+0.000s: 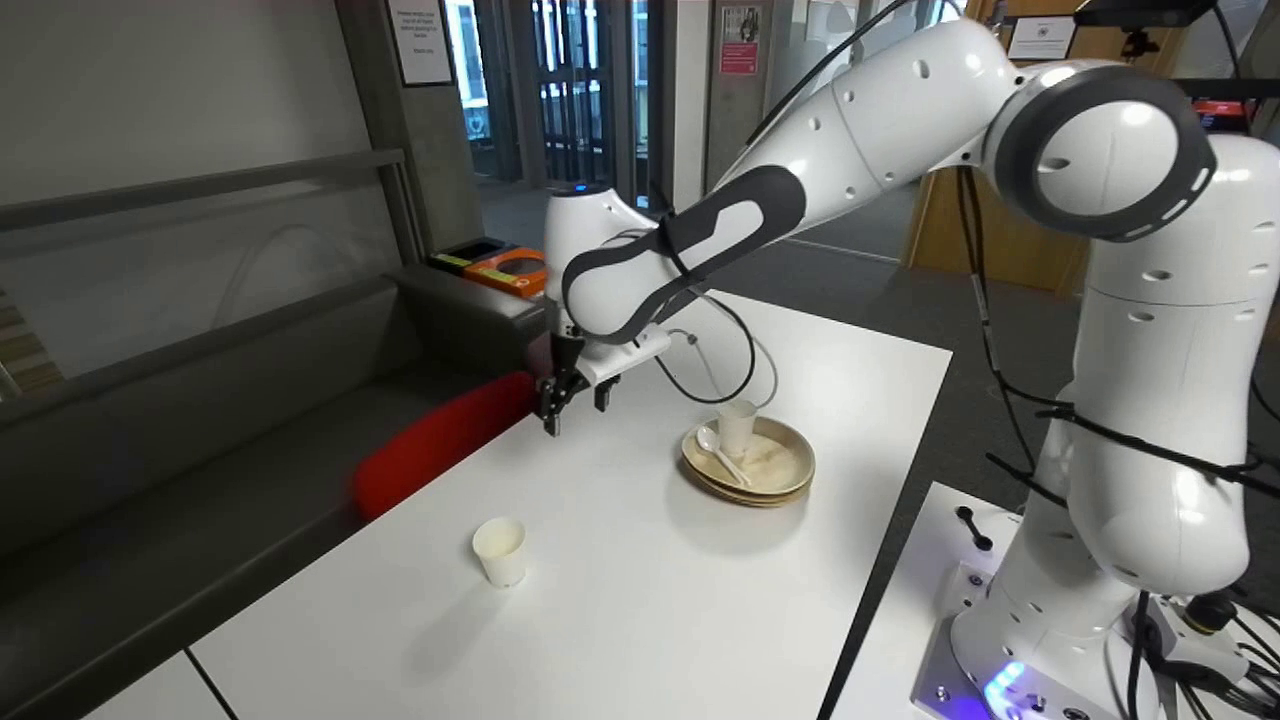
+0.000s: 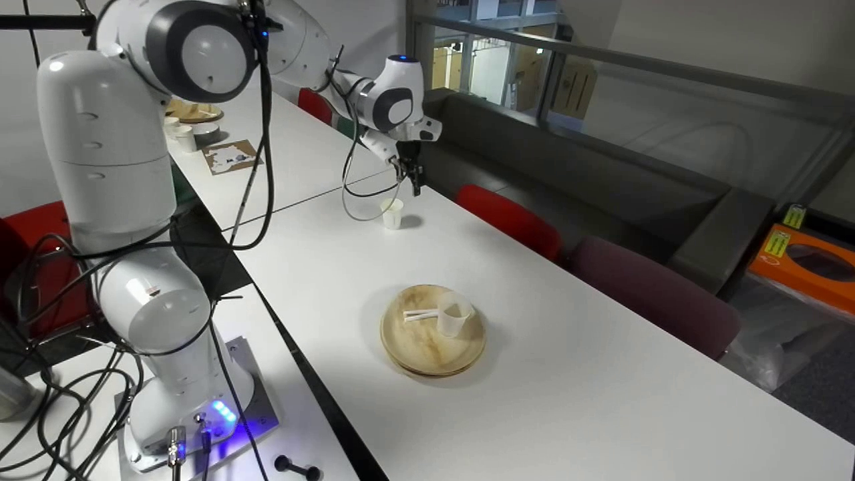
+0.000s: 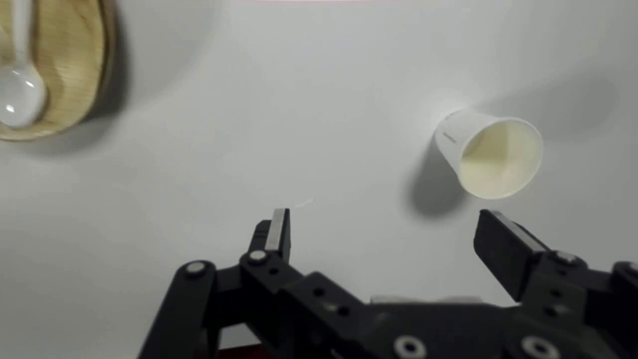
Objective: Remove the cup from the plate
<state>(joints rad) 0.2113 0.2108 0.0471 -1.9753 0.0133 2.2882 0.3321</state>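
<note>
The gripper [image 3: 386,228] hangs near the edge of the table [image 1: 620,640], its jaws spread wide on nothing, presumably to leave room for a grasp. The cup [image 1: 737,430] stands upright on the tan plate [image 2: 427,351], well apart from the gripper, just beside a white spoon [image 3: 22,82] (grouped, perhaps, like a place setting); its contents I cannot make out. A second cup [image 3: 491,157] stands directly on the table, its visible inside showing only bare, pale wall.
</note>
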